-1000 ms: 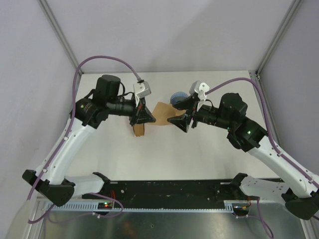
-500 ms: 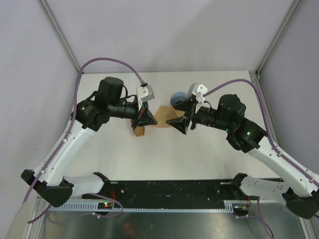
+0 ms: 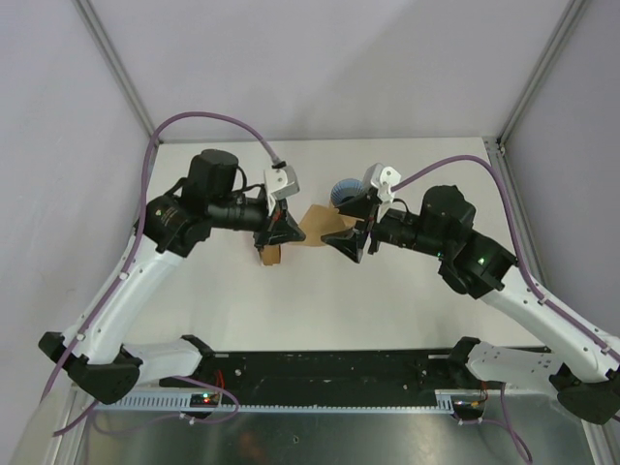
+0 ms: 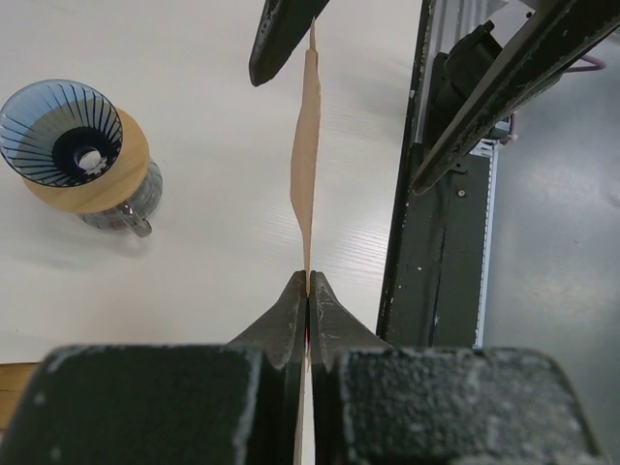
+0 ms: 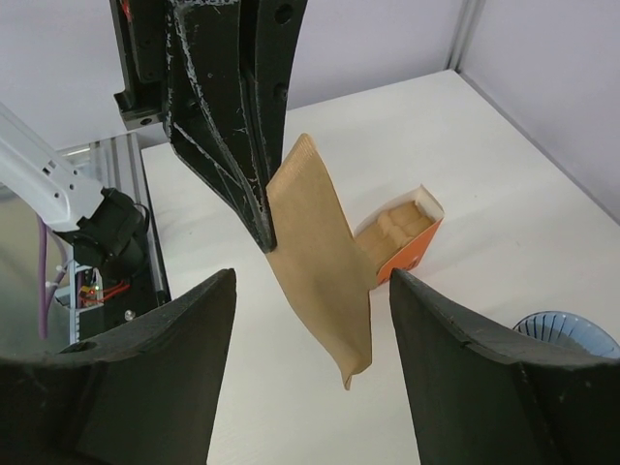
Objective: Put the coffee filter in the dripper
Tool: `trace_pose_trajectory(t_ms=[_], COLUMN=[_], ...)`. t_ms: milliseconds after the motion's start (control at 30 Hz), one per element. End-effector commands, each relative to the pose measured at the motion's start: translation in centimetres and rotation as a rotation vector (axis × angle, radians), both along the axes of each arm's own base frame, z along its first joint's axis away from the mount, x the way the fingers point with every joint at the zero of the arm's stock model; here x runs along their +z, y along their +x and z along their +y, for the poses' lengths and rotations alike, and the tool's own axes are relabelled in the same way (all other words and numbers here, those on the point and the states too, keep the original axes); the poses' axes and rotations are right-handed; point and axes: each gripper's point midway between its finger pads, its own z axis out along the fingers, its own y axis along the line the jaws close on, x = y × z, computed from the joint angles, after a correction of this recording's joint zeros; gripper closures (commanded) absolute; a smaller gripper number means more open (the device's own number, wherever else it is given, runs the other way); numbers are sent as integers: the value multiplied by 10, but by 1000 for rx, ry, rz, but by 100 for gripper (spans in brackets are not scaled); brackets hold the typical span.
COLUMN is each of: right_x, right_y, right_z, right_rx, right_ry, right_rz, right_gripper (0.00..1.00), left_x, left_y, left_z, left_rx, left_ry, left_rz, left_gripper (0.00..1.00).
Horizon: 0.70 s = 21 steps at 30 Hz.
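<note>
A thin brown coffee filter (image 3: 315, 226) is held in the air over the table, pinched at one edge by my left gripper (image 3: 290, 231), which is shut on it. In the left wrist view the filter (image 4: 305, 174) shows edge-on, rising from the closed fingertips (image 4: 308, 281). My right gripper (image 3: 347, 225) faces it, open, its fingers (image 5: 174, 339) standing wide on either side of the hanging filter (image 5: 325, 262) without gripping it. The blue ribbed dripper (image 4: 60, 136) with its wooden collar (image 4: 107, 184) sits on a glass jug, behind the right gripper (image 3: 344, 190).
An orange box of stacked brown filters (image 5: 402, 232) stands on the table below the left gripper (image 3: 269, 254). The black base rail (image 4: 436, 242) runs along the near table edge. Grey walls and metal posts (image 3: 538, 73) close the back and sides.
Both grippers have drawn slightly closer together. The left one carried the filter a little to the right, and the right one edged left around the filter's free end.
</note>
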Motion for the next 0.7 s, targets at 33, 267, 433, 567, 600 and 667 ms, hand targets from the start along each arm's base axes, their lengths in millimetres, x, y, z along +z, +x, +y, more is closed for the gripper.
trace_pose_trajectory(t_ms=[33,267,433,567,600,667], right_x=[4,3,4,7,7,6], right_y=[5,7,2,-2,-2,-2], right_z=[2,0,4,4,5,6], right_rx=[-29,-42,-9,4,5,4], right_ry=[8,1,5,13,14,15], right_rz=[-16,-14,-18,-26,-25,-22], right_gripper=[30,30,30,30,30,30], left_x=[25,25,25,26,26,26], left_y=[-9,-10,-6,-5,-6,-6], left_z=[-1,-2,-2,-2,-2,-3], left_rx=[-32,-39,-32,-33,-35,-39], left_ry=[-40,-39,-31,-29,-30,-29], left_rz=[-90,-91,-108,-118,-122,-126], left_gripper=[100,100,100,100,100,100])
